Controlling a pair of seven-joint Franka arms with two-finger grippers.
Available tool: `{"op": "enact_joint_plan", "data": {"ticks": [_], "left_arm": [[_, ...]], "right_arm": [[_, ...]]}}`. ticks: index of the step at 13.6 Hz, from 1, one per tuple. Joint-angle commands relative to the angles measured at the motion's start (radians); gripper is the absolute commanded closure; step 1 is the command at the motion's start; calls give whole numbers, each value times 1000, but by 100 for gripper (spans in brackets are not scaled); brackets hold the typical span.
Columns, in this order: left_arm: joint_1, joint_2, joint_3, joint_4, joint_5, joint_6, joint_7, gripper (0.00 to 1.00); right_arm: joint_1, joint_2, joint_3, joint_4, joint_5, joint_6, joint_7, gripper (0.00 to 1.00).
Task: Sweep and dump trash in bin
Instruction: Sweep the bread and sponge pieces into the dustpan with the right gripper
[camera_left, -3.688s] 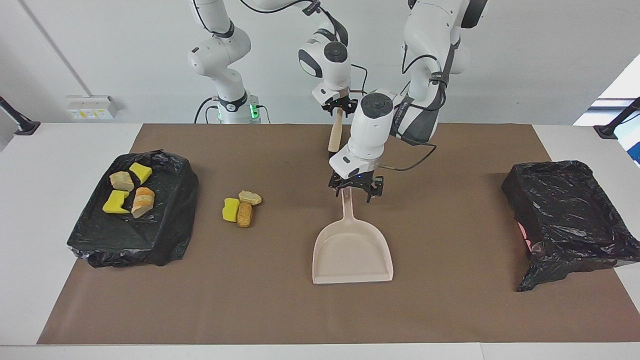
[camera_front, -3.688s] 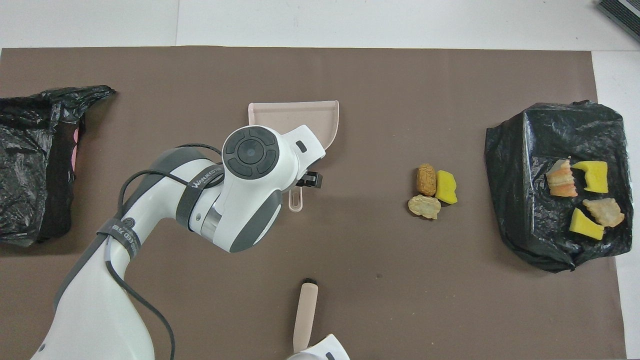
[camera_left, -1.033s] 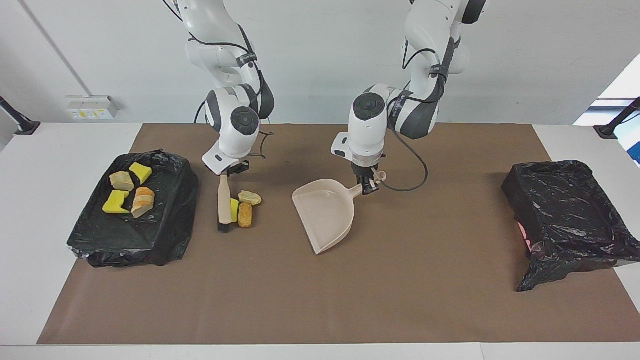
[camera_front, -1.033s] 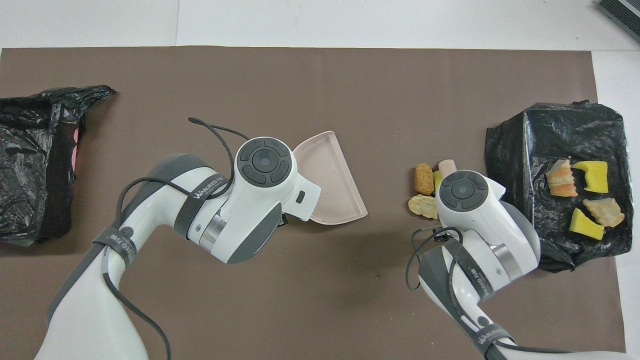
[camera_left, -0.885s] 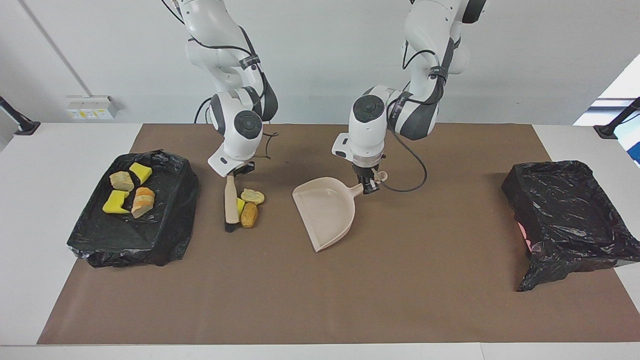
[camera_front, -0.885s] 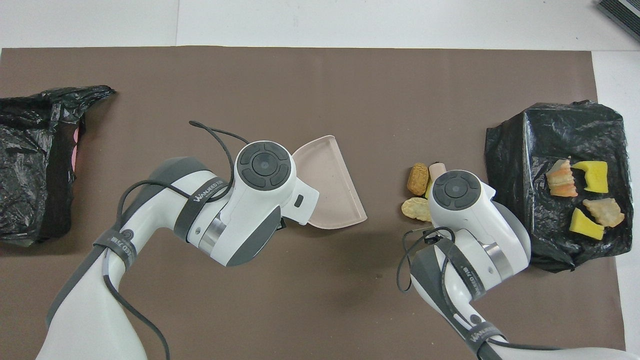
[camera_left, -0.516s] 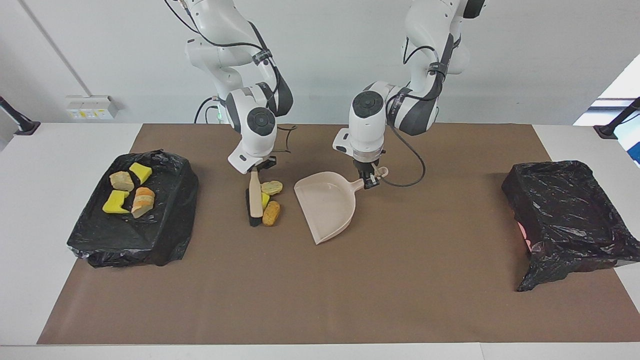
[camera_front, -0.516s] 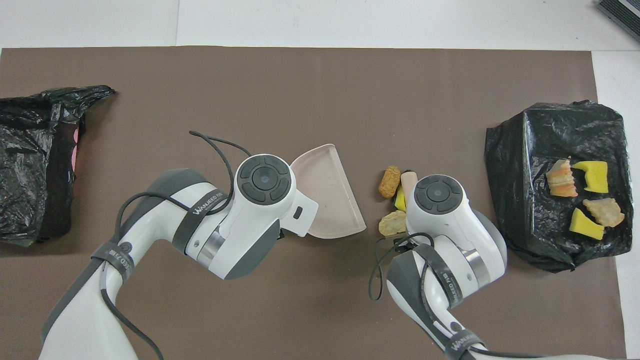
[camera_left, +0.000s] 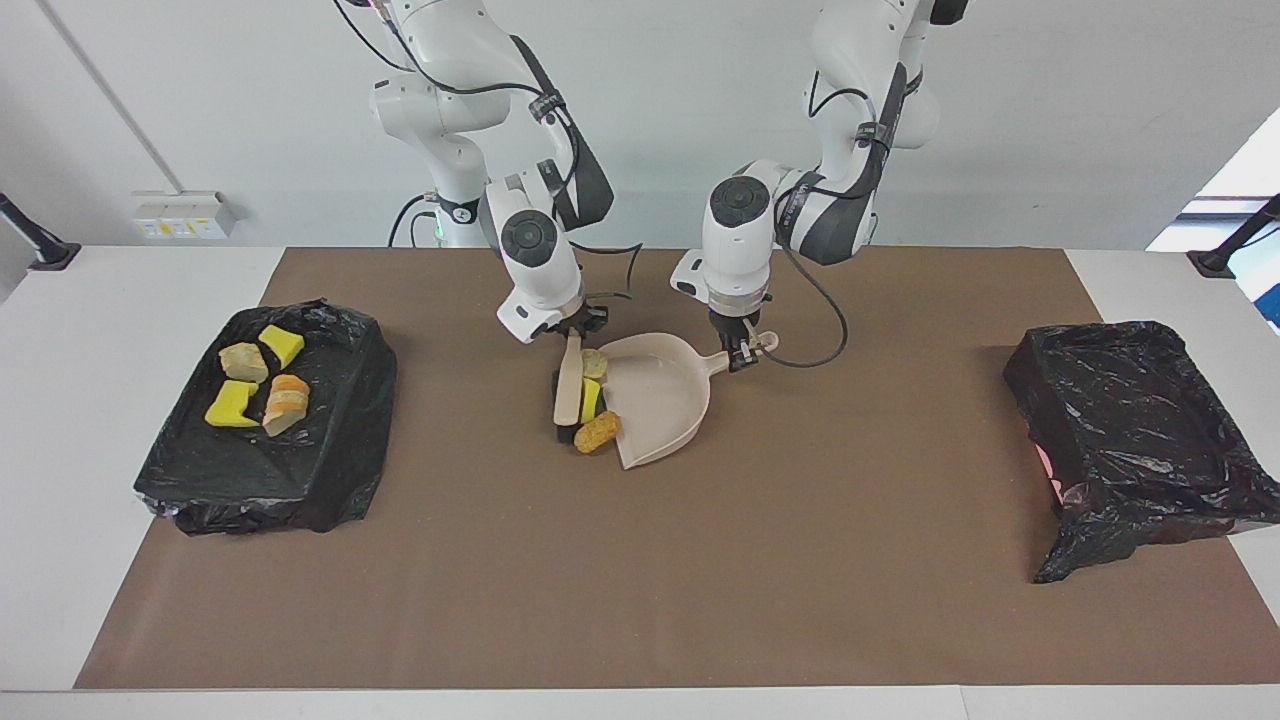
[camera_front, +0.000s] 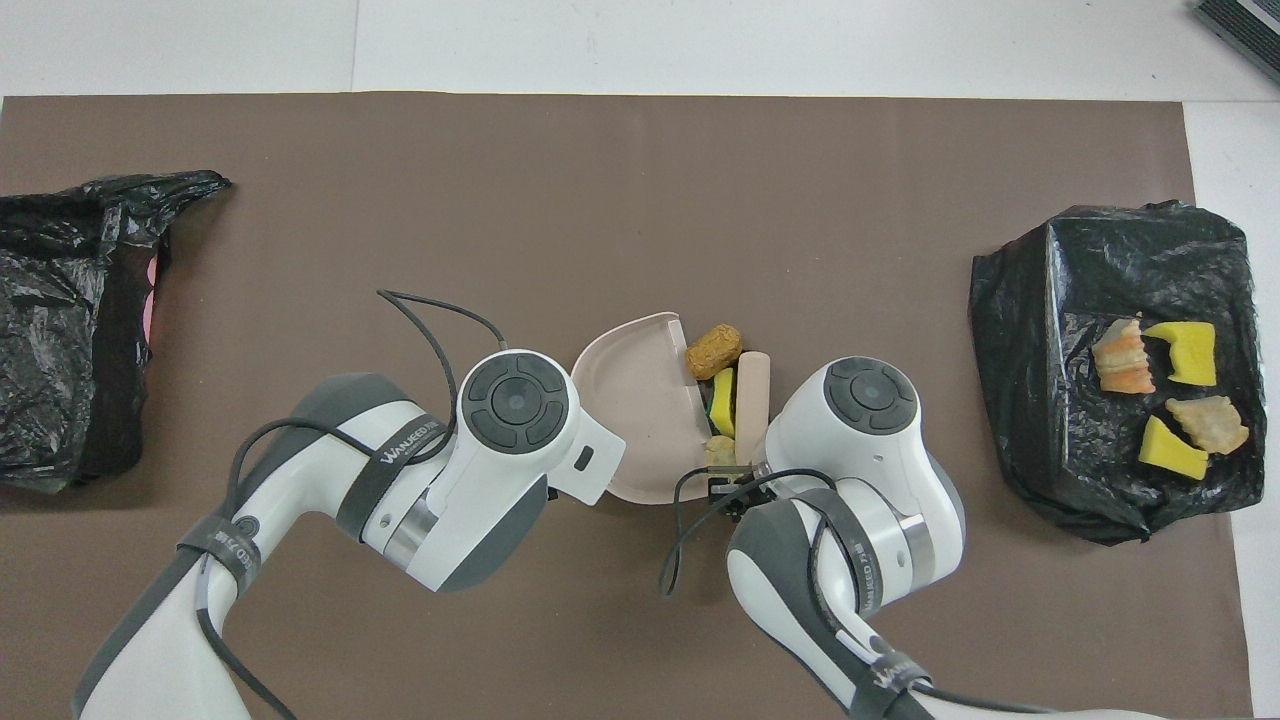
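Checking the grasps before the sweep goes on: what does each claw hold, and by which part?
Left claw grips the dustpan by its handle; right claw grips the brush by its handle's top end.

Brown mat; wall socket; white wall.

A grey band around the white left arm carries white lettering that reads roughly "WANJEED", with smaller characters after it too small to read. A like band on the white right arm bears much the same lettering.
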Motion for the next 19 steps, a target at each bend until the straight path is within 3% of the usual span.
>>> {"op": "enact_joint_plan", "data": {"ticks": [1,3,5,8,9,11,13,15,19], "left_arm": [[-14,-32,11,-43,18,33,4,100],[-13,-31,11,-43,17,34,4,100],[-8,-31,11,-43,18,41,4,100],[-2,-29,11,-43,17,42,-7,100],[-2,-29,11,-43,17,39,-8,100],[-2,-29,13,-43,17,38,-8,100],[0,-29,13,-43,17,36,-8,100],[0,-31,13,-46,17,30,-8,100],[0,-32,13,-49,17,31,-7,100]], "right_arm": [[20,40,6,52,127,-11,-4,100],[20,20,7,78,134,-72,-10,100],[6,-6,6,130,150,-207,-31,100],[-53,-71,-5,159,127,-325,-163,100],[-73,-69,-7,161,81,-321,-265,100],[-75,-48,-4,162,-134,-261,-355,100],[-69,44,-2,240,-330,-258,-424,100],[-69,90,-2,312,-430,-276,-462,100],[-72,115,-8,303,-536,-290,-460,100]]}}
